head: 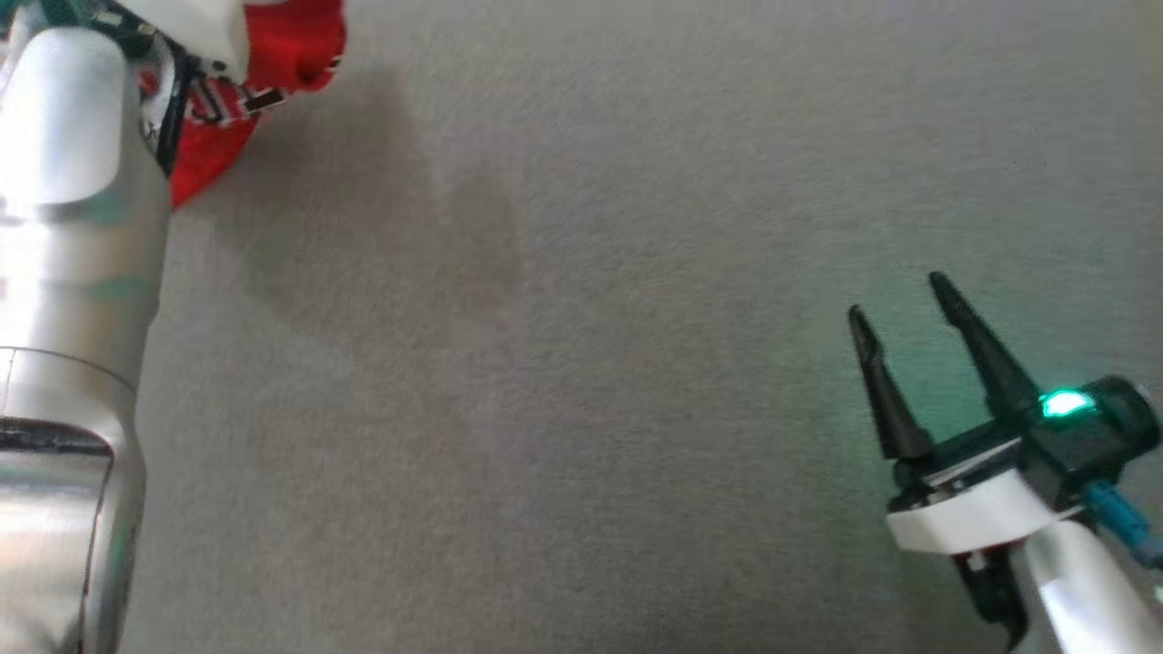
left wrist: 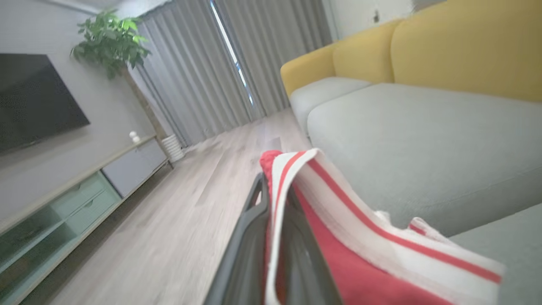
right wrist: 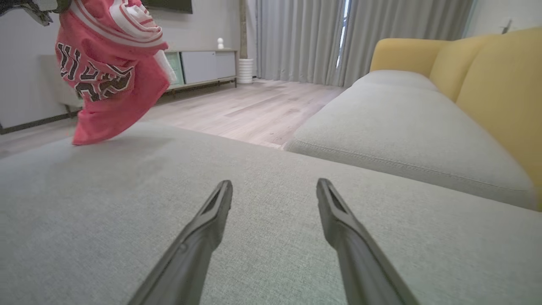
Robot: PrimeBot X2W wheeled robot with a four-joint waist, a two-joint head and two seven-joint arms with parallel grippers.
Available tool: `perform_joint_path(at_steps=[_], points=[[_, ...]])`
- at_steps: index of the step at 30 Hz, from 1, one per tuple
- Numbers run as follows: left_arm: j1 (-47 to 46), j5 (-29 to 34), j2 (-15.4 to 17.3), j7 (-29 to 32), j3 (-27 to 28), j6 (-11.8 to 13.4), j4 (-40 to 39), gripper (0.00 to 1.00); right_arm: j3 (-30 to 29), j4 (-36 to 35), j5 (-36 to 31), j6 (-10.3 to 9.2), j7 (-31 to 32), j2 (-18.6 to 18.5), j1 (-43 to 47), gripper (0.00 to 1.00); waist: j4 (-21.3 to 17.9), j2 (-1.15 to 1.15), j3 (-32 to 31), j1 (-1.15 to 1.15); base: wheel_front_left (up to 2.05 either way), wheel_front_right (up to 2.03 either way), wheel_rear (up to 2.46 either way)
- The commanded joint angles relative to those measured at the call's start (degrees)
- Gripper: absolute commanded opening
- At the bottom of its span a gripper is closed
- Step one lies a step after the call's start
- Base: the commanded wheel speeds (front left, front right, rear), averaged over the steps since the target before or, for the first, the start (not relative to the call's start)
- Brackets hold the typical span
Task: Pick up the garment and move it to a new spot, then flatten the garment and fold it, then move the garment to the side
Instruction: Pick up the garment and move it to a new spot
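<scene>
A wide grey sofa cushion [head: 581,409] is filling the foreground of a living room, with a yellow backrest [right wrist: 499,84], a wooden floor [right wrist: 254,110] and grey curtains [right wrist: 296,38] lying beyond. At the far left, the left gripper [left wrist: 273,186] is pinching a red garment [head: 300,45] with white stripes, its jaws closed tight on the cloth, which is hanging bunched over the cushion. At the near right, the right gripper [head: 896,295] is hovering low over the cushion, jaws spread wide and holding nothing.
</scene>
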Motion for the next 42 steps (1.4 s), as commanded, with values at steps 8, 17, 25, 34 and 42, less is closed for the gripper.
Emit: perform_joint_path(at_steps=[8, 17, 25, 34, 42], points=[[-4.97, -0.88, 0.31, -1.09, -2.91, -1.35, -7.09, 0.0, 2.52, -1.03, 0.77, 0.39, -0.59, 3.7, 1.45, 1.0, -13.99, 0.0, -12.08, 0.01, 0.0, 0.0, 0.0], [-3.35, -11.29, -5.57, 0.19, -7.97, -1.56, -13.51, 0.0, 1.98, -1.65, 0.72, 0.39, -0.6, 5.99, 3.05, 1.0, -22.02, 0.0, -14.5, 0.01, 0.0, 0.0, 0.0], [13.63, -19.14, -7.21, -1.23, -12.3, -1.57, -17.95, 0.0, 1.86, -2.14, 0.74, 0.39, -0.6, 7.22, 3.33, 1.0, -24.34, 0.0, -12.38, 0.01, 0.0, 0.0, 0.0], [41.22, -17.53, -7.84, -1.71, -8.62, 3.65, -24.17, 0.81, -0.16, -2.25, 0.38, 0.39, -0.6, 7.6, 4.12, 1.0, -22.53, 0.0, -9.84, 0.01, 0.0, 0.0, 0.0], [53.56, -12.69, -8.52, -1.72, -2.04, 7.63, -36.76, 1.0, -1.42, -0.52, 0.04, 0.39, -0.6, 7.42, 5.95, 1.0, -18.27, 0.0, -13.29, 0.01, 0.0, 0.0, 0.0]])
